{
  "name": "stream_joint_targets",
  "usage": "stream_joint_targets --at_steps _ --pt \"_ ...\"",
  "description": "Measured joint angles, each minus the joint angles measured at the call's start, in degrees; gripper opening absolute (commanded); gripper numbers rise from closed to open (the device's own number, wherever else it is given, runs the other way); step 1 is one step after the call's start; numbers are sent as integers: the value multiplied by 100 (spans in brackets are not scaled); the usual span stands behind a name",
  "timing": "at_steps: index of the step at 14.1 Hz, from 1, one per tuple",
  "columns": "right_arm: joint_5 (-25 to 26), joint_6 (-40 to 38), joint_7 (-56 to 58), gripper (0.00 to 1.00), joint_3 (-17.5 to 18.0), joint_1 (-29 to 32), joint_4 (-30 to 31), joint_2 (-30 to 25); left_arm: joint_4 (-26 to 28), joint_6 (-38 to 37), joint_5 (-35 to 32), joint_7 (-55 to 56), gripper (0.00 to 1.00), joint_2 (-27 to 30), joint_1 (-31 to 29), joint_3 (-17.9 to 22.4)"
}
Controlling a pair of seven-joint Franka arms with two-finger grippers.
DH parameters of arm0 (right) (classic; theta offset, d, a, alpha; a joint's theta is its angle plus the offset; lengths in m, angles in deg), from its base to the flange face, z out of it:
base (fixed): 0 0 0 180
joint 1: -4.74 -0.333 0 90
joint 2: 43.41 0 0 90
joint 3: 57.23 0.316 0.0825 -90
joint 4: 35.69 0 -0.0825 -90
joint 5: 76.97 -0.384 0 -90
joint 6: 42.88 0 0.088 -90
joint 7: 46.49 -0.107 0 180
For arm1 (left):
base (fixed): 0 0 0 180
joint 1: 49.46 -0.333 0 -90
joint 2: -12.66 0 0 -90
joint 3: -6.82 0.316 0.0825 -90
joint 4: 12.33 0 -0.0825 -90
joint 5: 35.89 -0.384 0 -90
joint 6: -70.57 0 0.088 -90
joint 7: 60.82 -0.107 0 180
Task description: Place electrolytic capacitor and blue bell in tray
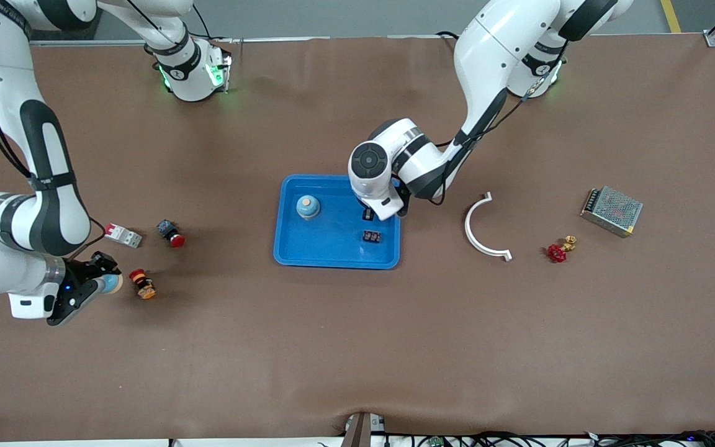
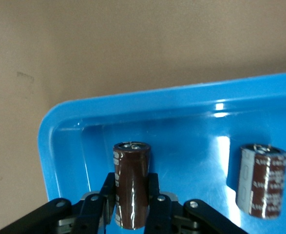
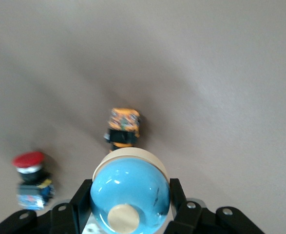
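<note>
The bright-blue tray (image 1: 332, 253) lies mid-table. A blue bell (image 1: 308, 207) with a cream base stands in it. A dark capacitor (image 1: 371, 236) lies in it too and also shows in the left wrist view (image 2: 262, 180). My left gripper (image 1: 368, 215) is over the tray's corner, shut on a brown electrolytic capacitor (image 2: 131, 185). My right gripper (image 1: 104, 283) is well above the table at the right arm's end. It is shut on a second blue bell (image 3: 129, 195), which also shows in the front view (image 1: 112, 284).
Beside the right gripper lie an orange-and-red button (image 1: 142, 284), a red mushroom button (image 1: 171, 233) and a white circuit breaker (image 1: 123, 235). Toward the left arm's end lie a white curved bracket (image 1: 481, 226), a red valve handle (image 1: 557, 252), a brass fitting (image 1: 570, 242) and a metal power supply (image 1: 611, 210).
</note>
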Motion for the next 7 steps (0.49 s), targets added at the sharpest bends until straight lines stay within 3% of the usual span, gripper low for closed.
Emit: stream_joint_targets --at_steps 7 --pt "1 -657 -1874 32 16 -715 -7 -445 33 66 0 3 0 -34 2 9"
